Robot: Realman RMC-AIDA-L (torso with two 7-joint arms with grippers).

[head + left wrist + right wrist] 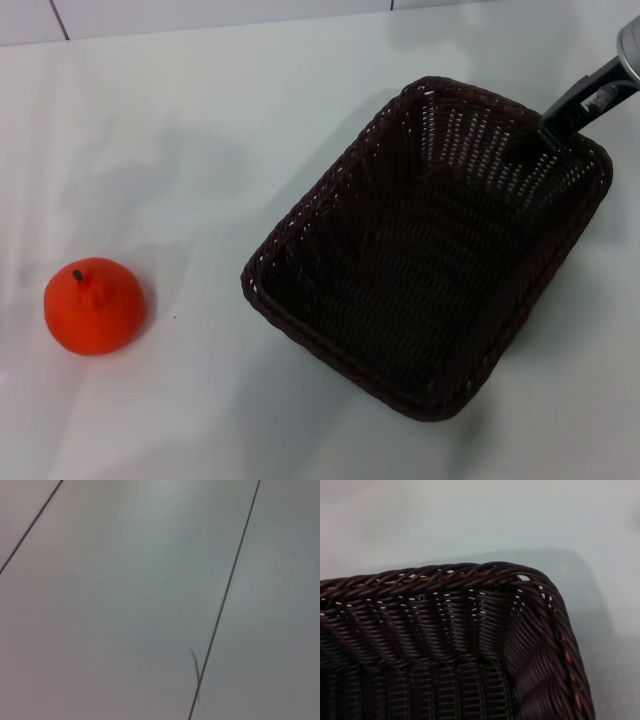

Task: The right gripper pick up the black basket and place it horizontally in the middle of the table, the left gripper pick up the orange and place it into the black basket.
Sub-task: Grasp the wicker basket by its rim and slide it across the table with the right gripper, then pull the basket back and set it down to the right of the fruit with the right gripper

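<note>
Right gripper [553, 128] sits at the basket [430, 250] far rim, positioned to grasp; finger state cannot be determined. Basket lies diagonally. Orange [94, 305] rests apart, awaiting transfer.

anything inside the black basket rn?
No objects: the black basket shows only its woven floor. The right gripper reaches its far rim. The orange sits outside on the table.

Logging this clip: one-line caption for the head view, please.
Right gripper at the far rim of the empty basket, which sits askew on the table; orange apart to its left.
</note>
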